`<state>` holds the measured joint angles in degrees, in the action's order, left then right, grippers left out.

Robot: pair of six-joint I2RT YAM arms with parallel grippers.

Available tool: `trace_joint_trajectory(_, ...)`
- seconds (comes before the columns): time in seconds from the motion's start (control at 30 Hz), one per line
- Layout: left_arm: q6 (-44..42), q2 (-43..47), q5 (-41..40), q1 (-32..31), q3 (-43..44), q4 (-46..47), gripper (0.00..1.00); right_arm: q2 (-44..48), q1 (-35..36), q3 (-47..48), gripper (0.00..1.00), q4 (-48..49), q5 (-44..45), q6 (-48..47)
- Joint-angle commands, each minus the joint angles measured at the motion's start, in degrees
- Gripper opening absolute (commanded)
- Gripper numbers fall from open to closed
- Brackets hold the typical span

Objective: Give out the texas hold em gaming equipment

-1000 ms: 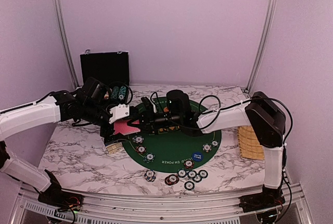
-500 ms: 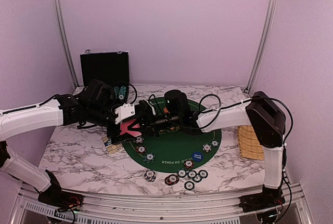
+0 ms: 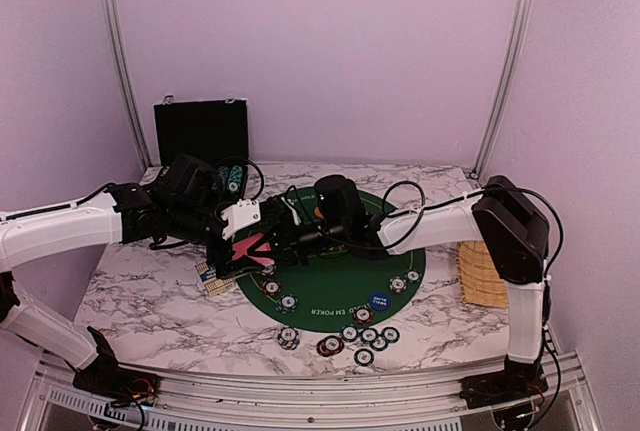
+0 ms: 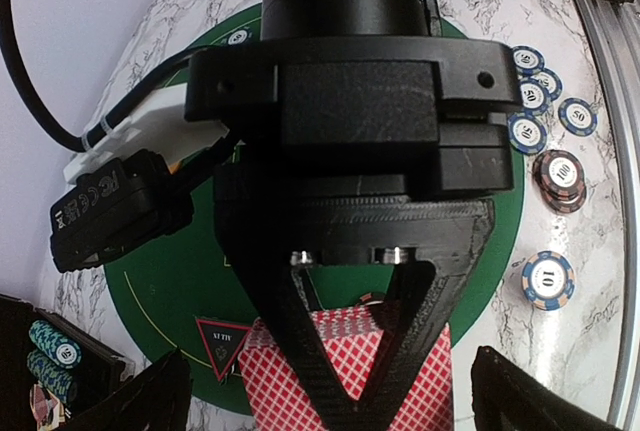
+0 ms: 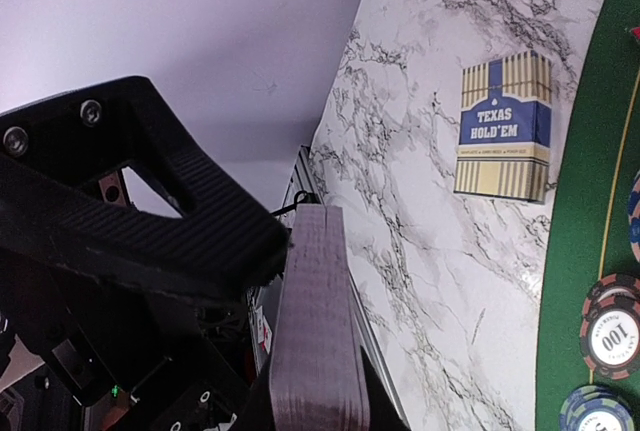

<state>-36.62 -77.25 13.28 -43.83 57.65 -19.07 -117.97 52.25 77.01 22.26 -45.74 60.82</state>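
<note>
My right gripper (image 3: pixel 268 241) is shut on a deck of red-backed playing cards (image 3: pixel 248 249) above the left edge of the green poker mat (image 3: pixel 330 286). In the right wrist view the deck (image 5: pixel 315 331) shows edge-on between my right gripper's (image 5: pixel 308 281) jaws. My left gripper (image 3: pixel 230 251) stands wide open, one finger on each side of the deck (image 4: pixel 410 376); its fingers (image 4: pixel 150 396) touch nothing. A triangular red-black marker (image 4: pixel 220 336) lies on the mat beside the deck. Poker chips (image 3: pixel 365 336) are scattered along the mat's near edge, by a blue button (image 3: pixel 379 301).
A Texas Hold'em card box (image 3: pixel 215 282) lies on the marble left of the mat. The black chip case (image 3: pixel 200 131) stands open at the back left with teal chips (image 3: pixel 232 177) in it. A wicker basket (image 3: pixel 480 276) sits at the right edge.
My left gripper has moved right, coming in around the deck. The right gripper still holds the deck and has shifted only slightly left.
</note>
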Motion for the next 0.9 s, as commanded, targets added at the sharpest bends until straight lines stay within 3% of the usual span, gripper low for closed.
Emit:
trace_joint_trajectory(0.0, -0.6, -1.2, 1.5, 0.0, -0.2, -0.5, 0.99, 3.1, 0.5, 0.7, 0.0, 2.3, 0.4, -0.7)
trace_joint_trajectory(0.4, 0.0, -2.0, 3.6, 0.9, 0.9, -7.9, 0.99, 3.5, 0.4, -1.3, 0.0, 8.6, 0.0, 3.6)
trace_joint_trajectory(0.87, 0.1, -3.2, 0.3, 2.0, 3.2, -7.4, 0.83, 2.9, 0.0, -1.1, 0.0, 6.1, 1.6, 2.7)
